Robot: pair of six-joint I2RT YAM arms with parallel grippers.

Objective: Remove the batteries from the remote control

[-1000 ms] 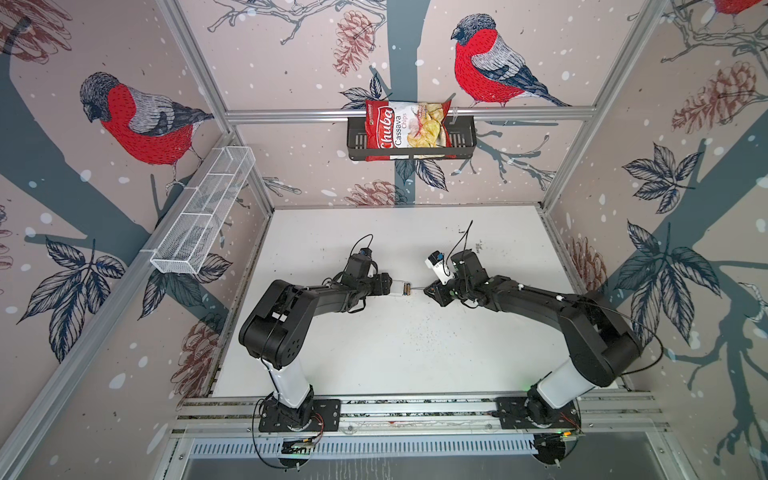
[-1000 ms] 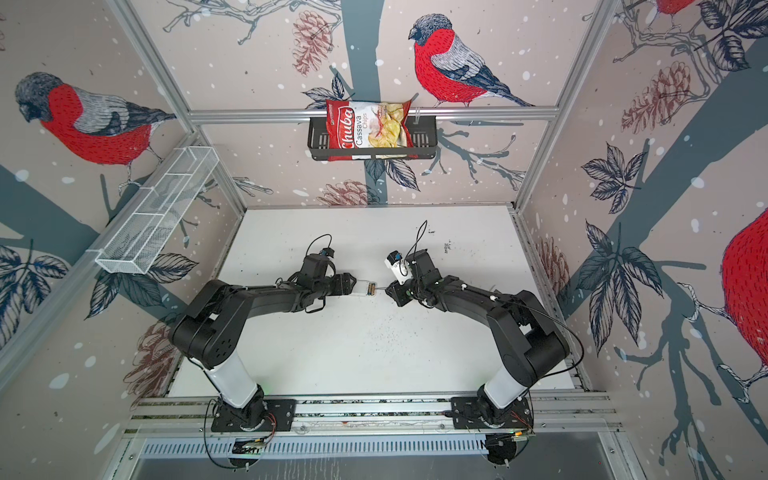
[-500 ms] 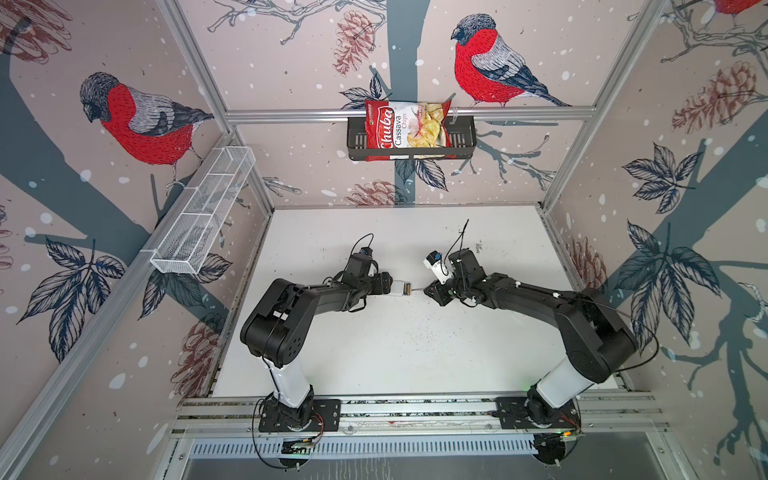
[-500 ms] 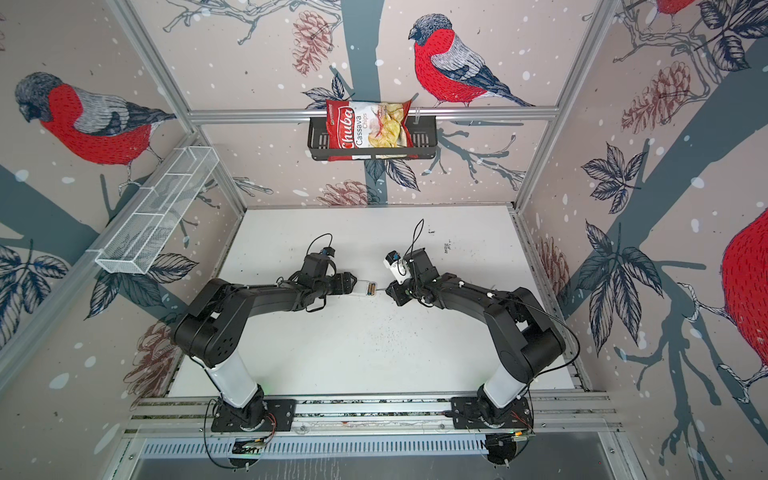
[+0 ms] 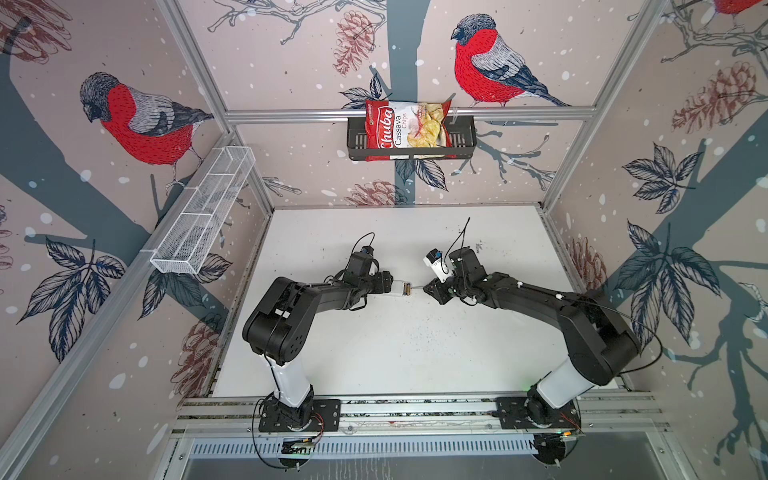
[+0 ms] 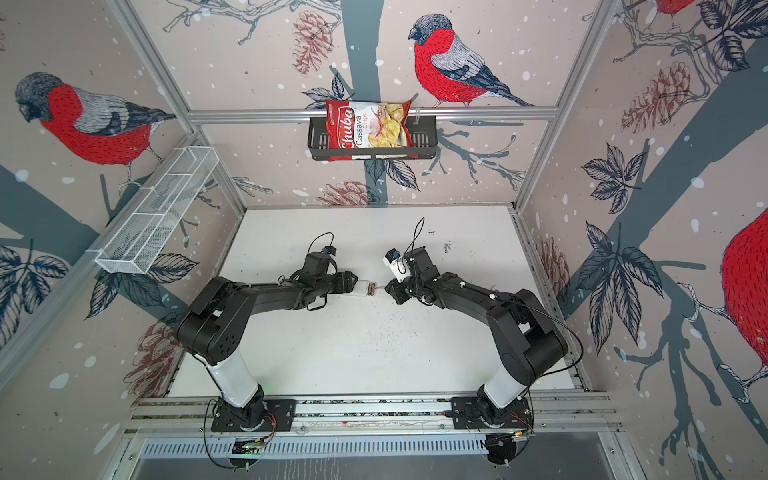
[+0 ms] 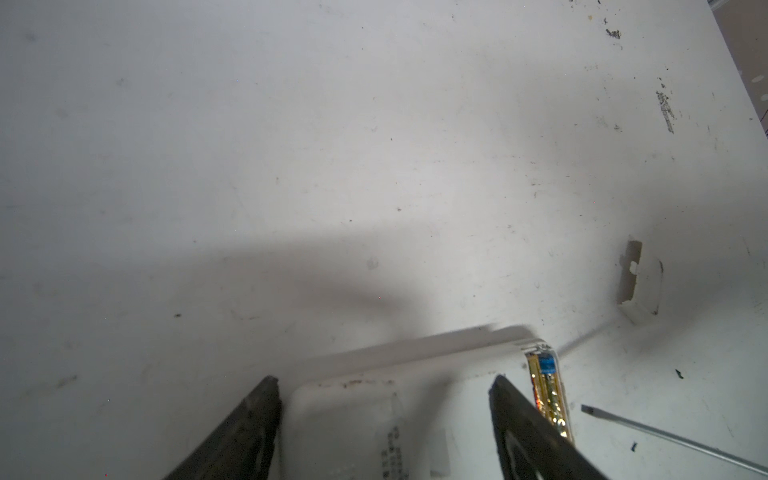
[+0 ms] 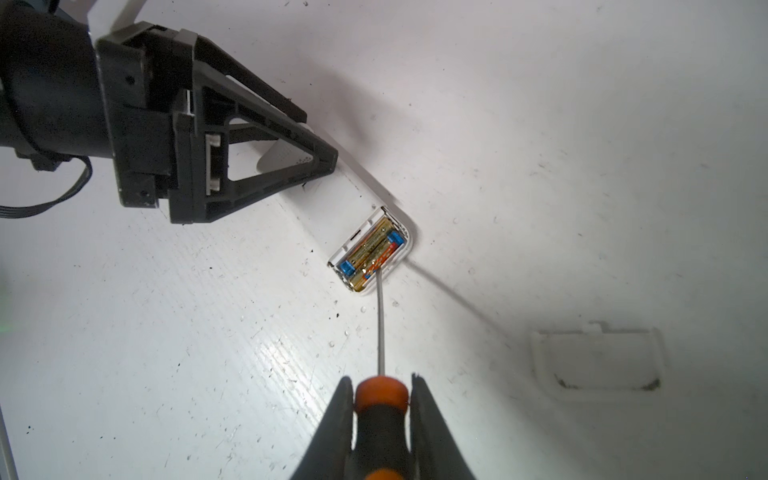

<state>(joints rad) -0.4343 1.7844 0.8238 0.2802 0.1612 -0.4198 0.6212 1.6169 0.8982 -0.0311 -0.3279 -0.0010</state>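
Here's the remote control (image 8: 345, 199), a slim white slab lying flat on the counter (image 8: 540, 124) mid-scene, back side up, one end clamped in the left end effector (image 8: 320, 137). Its free end points away, and the battery bay there is open and uncovered. Both batteries (image 8: 372, 251) are still seated inside, side by side and crosswise. They're gold-toned cylinders with blue contacts at opposite corners, one showing orange-red near its tip. A screwdriver (image 8: 380, 324) blade hovers near that orange-red end.

- My left gripper (image 7: 383, 382), jaws wide, clamps the remote (image 8: 345, 203) by its sides.
- My right gripper (image 8: 381, 380), near the remote's open end, pinches a screwdriver (image 8: 380, 332) tight.
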